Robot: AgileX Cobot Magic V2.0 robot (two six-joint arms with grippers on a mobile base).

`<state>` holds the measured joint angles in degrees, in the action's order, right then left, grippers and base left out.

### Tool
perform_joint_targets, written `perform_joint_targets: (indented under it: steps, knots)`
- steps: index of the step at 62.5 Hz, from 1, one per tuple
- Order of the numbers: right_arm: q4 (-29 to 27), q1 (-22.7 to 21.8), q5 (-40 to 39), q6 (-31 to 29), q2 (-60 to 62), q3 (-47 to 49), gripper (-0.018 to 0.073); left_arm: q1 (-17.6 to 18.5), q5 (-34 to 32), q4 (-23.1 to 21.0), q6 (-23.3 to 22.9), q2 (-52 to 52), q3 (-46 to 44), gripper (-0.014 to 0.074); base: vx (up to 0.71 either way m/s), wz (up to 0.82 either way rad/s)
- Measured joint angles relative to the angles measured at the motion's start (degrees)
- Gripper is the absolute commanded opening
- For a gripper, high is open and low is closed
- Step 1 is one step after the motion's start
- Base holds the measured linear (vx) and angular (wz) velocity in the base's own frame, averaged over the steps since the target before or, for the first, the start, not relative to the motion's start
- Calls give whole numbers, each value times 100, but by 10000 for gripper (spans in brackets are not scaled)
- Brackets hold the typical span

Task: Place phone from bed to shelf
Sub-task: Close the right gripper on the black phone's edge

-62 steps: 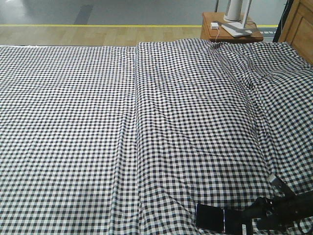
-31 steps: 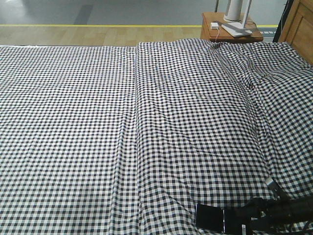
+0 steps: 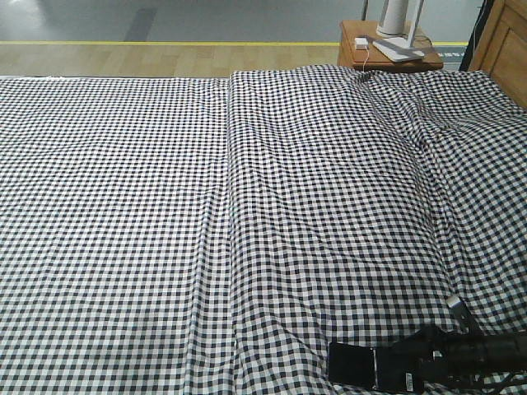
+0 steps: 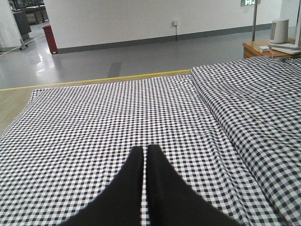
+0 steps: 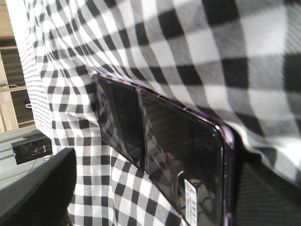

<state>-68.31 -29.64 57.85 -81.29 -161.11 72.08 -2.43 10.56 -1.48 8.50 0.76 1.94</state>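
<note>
One change: right gripper perhaps nearer phone

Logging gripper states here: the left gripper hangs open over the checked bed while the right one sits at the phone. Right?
Not quite: the left gripper is shut, its two black fingers pressed together, as the left wrist view shows. It does hang over the checked bed, and the right gripper sits at the phone.
</note>
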Motion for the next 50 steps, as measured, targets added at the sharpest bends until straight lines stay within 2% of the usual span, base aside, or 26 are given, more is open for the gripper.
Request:
perform_joint_targets:
  steps: [17,26,35,50]
  knots:
    - [-53,507,-13,-132,0,6,590,0,0,0,0,0,0,1,0,0]
    - [-76,603,0,-178,0,6,556,0,0,0,0,0,0,1,0,0]
    - [-76,598,140,-178,0,6,445,0,0,0,0,0,0,1,0,0]
    - [-76,598,482,-203,0,6,113,0,0,0,0,0,0,1,0,0]
